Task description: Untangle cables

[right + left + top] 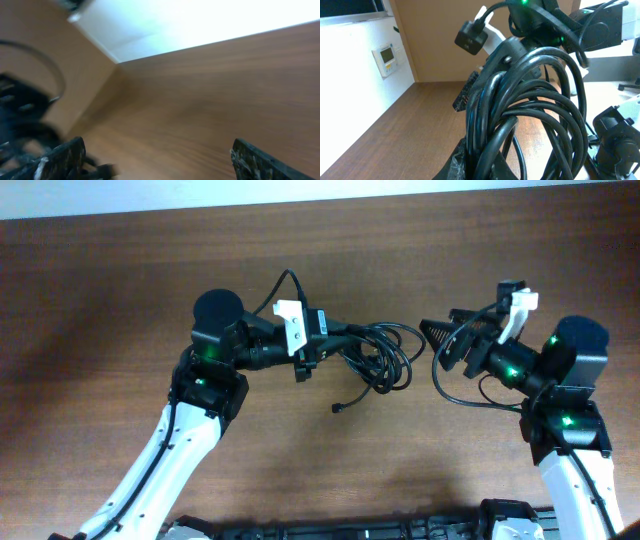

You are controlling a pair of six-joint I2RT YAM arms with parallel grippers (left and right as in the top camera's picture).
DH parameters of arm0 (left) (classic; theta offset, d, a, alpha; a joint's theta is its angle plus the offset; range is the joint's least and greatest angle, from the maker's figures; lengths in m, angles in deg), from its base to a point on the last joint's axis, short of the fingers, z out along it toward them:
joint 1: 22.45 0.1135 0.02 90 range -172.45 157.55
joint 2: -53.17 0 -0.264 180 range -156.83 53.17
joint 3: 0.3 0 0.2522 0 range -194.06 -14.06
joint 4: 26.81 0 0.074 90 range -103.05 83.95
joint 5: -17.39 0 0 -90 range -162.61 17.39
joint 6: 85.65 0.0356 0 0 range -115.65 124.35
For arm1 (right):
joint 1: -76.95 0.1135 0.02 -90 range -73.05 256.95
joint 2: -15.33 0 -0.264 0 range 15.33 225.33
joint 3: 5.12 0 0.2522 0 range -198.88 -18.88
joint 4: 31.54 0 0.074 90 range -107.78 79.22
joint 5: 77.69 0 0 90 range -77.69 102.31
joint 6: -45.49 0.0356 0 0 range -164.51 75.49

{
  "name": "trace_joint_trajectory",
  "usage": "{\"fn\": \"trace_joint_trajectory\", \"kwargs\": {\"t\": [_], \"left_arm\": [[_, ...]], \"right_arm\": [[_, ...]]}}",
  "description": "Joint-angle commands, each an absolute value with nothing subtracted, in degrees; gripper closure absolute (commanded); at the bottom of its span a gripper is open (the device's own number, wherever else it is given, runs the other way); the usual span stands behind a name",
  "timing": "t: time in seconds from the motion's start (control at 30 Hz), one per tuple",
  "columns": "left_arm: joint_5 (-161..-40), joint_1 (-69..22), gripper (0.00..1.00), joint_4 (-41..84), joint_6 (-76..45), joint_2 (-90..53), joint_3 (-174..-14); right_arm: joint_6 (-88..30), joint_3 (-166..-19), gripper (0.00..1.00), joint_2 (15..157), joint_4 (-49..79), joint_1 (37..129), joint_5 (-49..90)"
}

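The cables (385, 355) are a tangled bundle of black loops held above the middle of the table. My left gripper (345, 340) is shut on them from the left. In the left wrist view the cables (530, 100) rise in thick coils from between my left gripper's (476, 167) fingers, with my right arm's black camera behind them at the top. One loose plug end (338, 408) hangs down toward the table. My right gripper (440, 345) is open just right of the bundle. In the blurred right wrist view my right gripper (157, 162) has nothing between its fingers, and the cables (20, 115) show at the left edge.
The brown wooden table (120, 300) stretches to all sides. The right arm's own black wire (450, 390) loops below its wrist. A black strip (350, 530) runs along the front edge between the arm bases.
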State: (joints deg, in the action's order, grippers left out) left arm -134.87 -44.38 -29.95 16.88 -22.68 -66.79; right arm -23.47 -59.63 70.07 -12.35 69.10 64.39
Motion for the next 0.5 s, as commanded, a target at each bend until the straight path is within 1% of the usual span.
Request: {"fn": "trace_joint_trajectory", "kwargs": {"t": [0.0,0.1,0.23,0.37,0.47], "left_arm": [[-135.99,-44.03,1.00,-30.41,15.96,-21.28,-67.84],[-135.79,-44.03,1.00,-30.52,15.96,-21.28,-67.84],[-135.14,-44.03,1.00,-30.67,15.96,-21.28,-67.84],[-135.01,-44.47,1.00,-33.36,15.96,-21.28,-67.84],[-132.29,-45.76,1.00,-34.02,15.94,-21.28,-67.84]], "right_arm": [[-23.23,-59.72,0.09,70.00,-15.43,69.03,79.16],[-23.19,-59.72,0.09,70.00,-19.04,69.03,84.21],[-23.17,-59.72,0.09,70.00,-20.00,69.07,85.26],[-23.19,-59.72,0.09,70.00,-20.00,69.10,86.55],[-23.19,-59.72,0.09,70.00,-19.98,69.10,87.40]]}}
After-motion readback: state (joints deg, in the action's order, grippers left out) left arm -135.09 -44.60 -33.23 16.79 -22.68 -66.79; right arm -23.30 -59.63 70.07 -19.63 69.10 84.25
